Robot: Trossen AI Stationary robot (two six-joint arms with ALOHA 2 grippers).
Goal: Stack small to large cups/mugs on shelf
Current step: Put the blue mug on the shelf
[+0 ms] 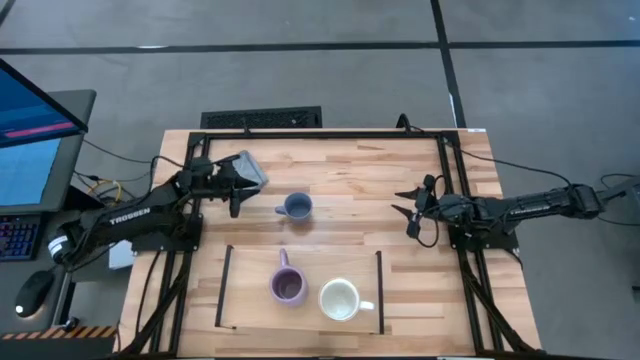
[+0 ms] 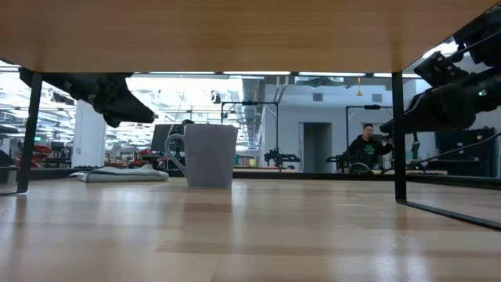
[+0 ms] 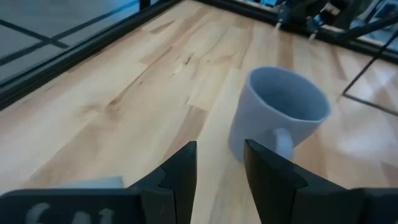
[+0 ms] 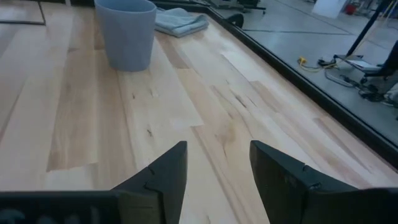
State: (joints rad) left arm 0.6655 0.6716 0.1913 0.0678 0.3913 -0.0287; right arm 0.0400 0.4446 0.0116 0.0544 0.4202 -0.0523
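High view: the left hand hovers over the table with its fingers a narrow gap apart and nothing between them. The blue mug stands just ahead of it, handle turned toward the hand, which suits a pinch on that handle. The purple mug and white mug already sit side by side on the shelf, past the blue one and to the hand's right, so the smallest probably goes on last. The right hand waits well apart on the far side, fingers spread and empty. A grey cloth lies just beside the left hand.

Low view: the blue mug rests upright on the boards beyond the shelf's edge, the left hand raised nearby. Behind is a bright lab, with a person seated far off.

Left wrist view: the mug sits slightly off the gap between the fingers, handle facing them, not yet touched.

Right wrist view: pale wood planks run ahead of the spread fingers to the mug and cloth; grey floor and cables lie beyond the table's black frame.
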